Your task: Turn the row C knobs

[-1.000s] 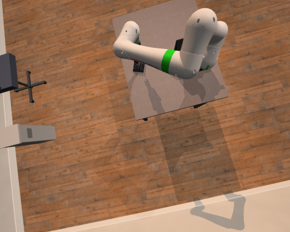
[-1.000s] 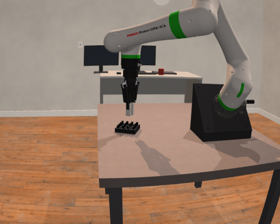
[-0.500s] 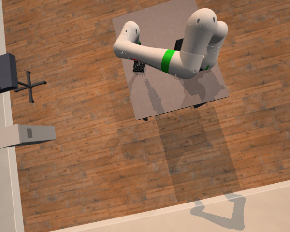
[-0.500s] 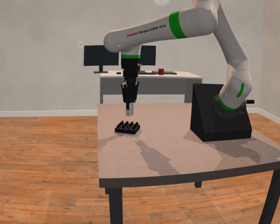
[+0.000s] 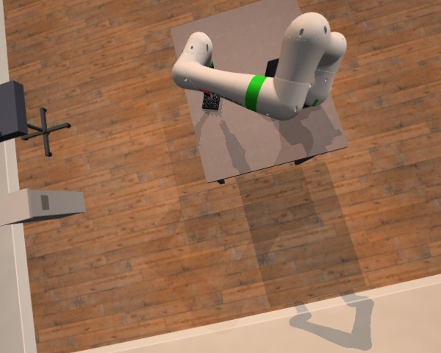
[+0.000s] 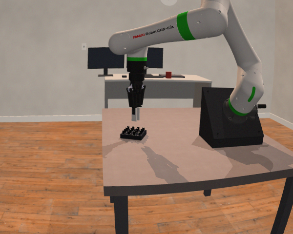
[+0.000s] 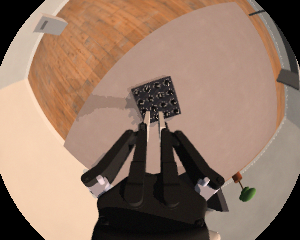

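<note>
The black knob box (image 5: 211, 101) (image 6: 132, 137) (image 7: 144, 95) stands on the table with its several rows of black knobs facing up. In the wrist view it is turned at a slant to the fingers. My gripper (image 6: 136, 120) (image 7: 154, 117) points down above the box, with clear air between its pale fingertips and the knobs in the exterior view. The fingers stand a narrow gap apart with nothing between them. In the wrist view the fingertips cover part of the box's near edge. The white lines, marks and printed names are too small to read. In the top view the arm hides the gripper.
The table (image 5: 251, 129) (image 6: 172, 130) (image 7: 215, 65) carries the arm's black slanted base (image 6: 217, 130) to the right of the box in the exterior view. The box stands near the table's left edge there. A desk (image 6: 156, 90) with monitors and a red cup (image 6: 168, 74) stands behind.
</note>
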Robot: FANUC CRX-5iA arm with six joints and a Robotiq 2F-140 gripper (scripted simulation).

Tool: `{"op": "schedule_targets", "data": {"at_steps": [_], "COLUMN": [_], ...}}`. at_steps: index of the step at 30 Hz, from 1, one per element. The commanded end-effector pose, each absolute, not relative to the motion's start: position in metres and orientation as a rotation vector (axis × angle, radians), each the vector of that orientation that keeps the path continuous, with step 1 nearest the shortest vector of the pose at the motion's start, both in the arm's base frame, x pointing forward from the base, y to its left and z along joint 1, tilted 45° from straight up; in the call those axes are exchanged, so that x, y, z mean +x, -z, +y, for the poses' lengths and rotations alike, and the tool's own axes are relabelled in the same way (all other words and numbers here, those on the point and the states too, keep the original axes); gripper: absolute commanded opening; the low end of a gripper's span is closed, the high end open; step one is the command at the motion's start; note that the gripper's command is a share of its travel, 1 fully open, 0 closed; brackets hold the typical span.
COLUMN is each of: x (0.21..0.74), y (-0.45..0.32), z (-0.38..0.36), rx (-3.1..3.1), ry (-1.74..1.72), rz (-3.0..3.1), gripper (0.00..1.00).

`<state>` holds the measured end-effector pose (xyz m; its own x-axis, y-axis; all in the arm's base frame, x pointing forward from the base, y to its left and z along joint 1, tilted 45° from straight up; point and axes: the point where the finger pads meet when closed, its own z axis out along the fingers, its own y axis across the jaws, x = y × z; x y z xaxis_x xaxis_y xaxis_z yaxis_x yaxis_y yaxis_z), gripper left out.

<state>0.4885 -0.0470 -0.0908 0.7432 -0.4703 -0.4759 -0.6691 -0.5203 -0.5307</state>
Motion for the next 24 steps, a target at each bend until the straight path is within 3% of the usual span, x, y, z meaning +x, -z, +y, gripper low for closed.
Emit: {"op": "schedule_targets", "data": {"at_steps": [1, 24], "x": [0.4886, 0.4887], "y": [0.0907, 0.0987], "z": [-0.0472, -0.0390], "rx": [-2.218, -2.218], "ry": [-0.354, -0.354], "rz": [0.853, 0.853], "gripper": [0.12, 0.12]}}
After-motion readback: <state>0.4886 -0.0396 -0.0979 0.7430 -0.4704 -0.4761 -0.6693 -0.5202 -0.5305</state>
